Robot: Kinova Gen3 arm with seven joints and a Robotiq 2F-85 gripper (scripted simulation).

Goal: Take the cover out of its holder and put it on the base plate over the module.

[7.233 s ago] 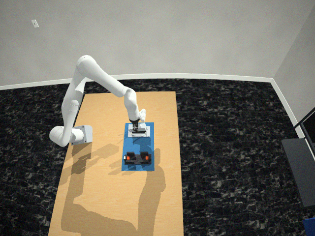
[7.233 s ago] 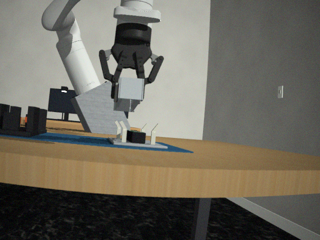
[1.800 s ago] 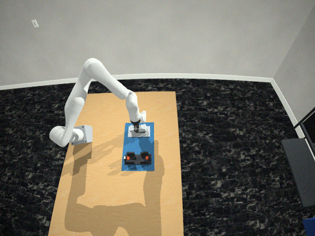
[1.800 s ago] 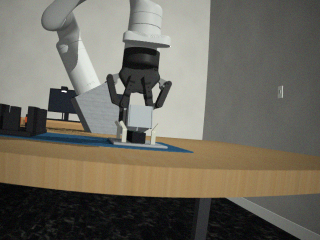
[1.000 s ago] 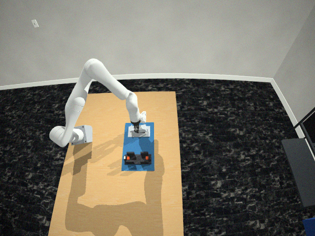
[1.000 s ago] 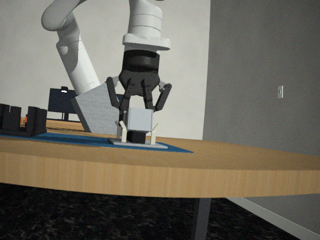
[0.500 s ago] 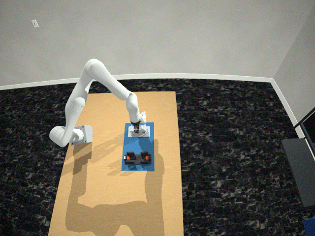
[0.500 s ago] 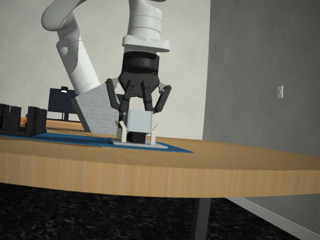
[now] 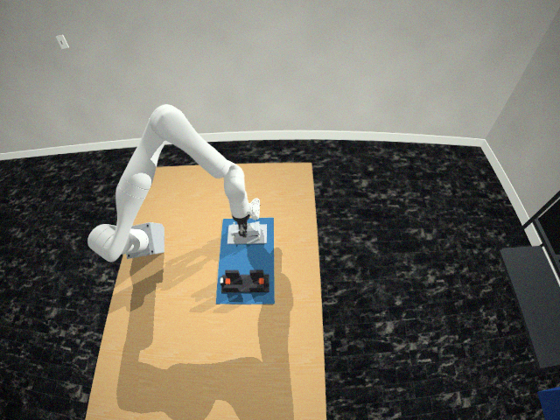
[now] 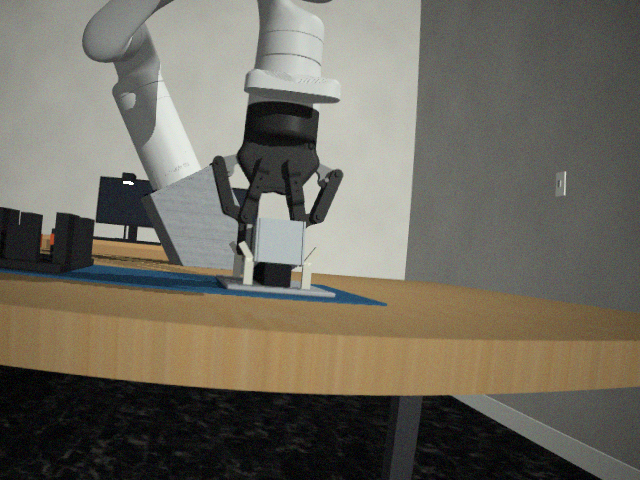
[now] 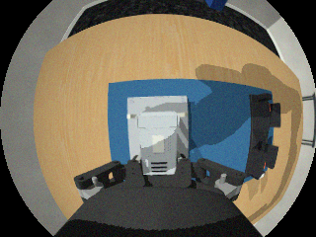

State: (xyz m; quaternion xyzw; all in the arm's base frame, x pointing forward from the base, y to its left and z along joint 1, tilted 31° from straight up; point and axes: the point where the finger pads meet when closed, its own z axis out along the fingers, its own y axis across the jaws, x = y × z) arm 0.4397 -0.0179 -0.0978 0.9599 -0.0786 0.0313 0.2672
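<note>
On the left of the side view stands the black holder (image 10: 43, 238), on the blue mat (image 10: 155, 279). The holder has nothing in it. The mat lies on the wood table (image 10: 361, 330).

Next comes the gray base plate (image 10: 315, 290), lying flat on the mat. White guide posts (image 10: 247, 266) stand up from it. A small dark module (image 10: 272, 274) sits between them.

The pale cover (image 10: 279, 241) hangs right above the module, between the tops of the posts. It is upright.

The claw (image 10: 272, 227) points straight down and is clamped on the cover's sides.
</note>
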